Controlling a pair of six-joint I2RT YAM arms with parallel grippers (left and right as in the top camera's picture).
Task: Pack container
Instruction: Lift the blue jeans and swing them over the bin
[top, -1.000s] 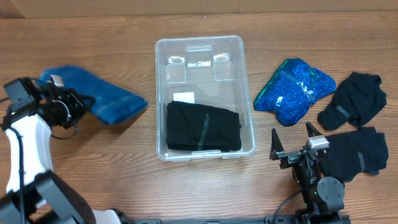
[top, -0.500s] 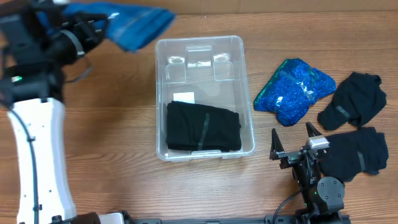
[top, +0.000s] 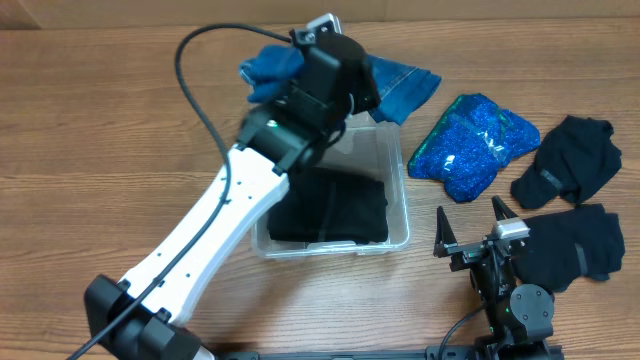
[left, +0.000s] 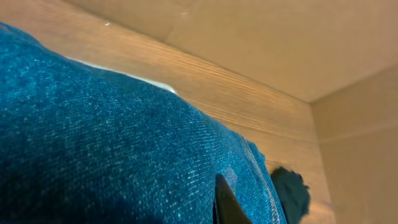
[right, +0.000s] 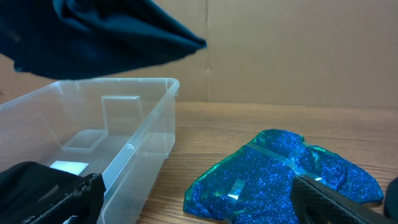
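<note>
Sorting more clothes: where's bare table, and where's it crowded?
Bare: the table left of the container. Inside, the far half beyond the folded black garment is empty, though the denim garment hangs over it. Crowded: right of it, with the sparkly blue garment and two black garments.

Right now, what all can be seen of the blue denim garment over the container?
The denim garment is blue cloth with a fine diagonal weave, folded and slightly bunched. The left fingers grip it, and it hangs in the air over the far end of the clear container, a gap showing below it.
</note>
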